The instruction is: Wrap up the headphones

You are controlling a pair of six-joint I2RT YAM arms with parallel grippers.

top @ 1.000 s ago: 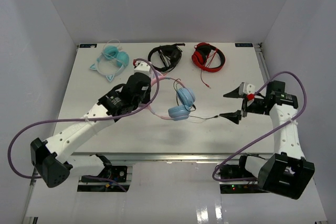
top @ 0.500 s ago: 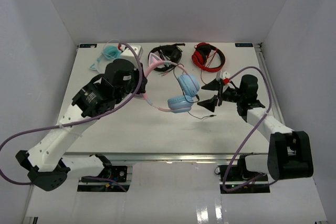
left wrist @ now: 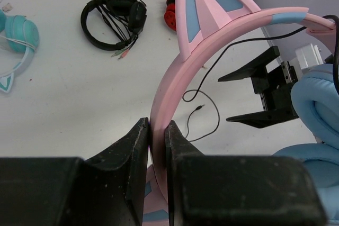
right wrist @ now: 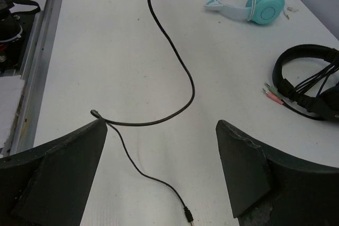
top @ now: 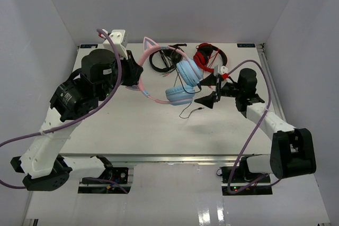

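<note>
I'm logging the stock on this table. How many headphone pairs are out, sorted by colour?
pink-and-blue pair: 1
teal pair: 1
black pair: 1
red pair: 1
Total: 4

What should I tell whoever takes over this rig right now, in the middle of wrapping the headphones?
Left hand: shut on the pink headband of the headphones, holding them above the table.
Right hand: open, empty, beside the ear cups.
Cable: loose, trailing onto the table in front of the right hand.
Done: pickup. Left: catch the cable and wrap it; nothing is wound yet.
</note>
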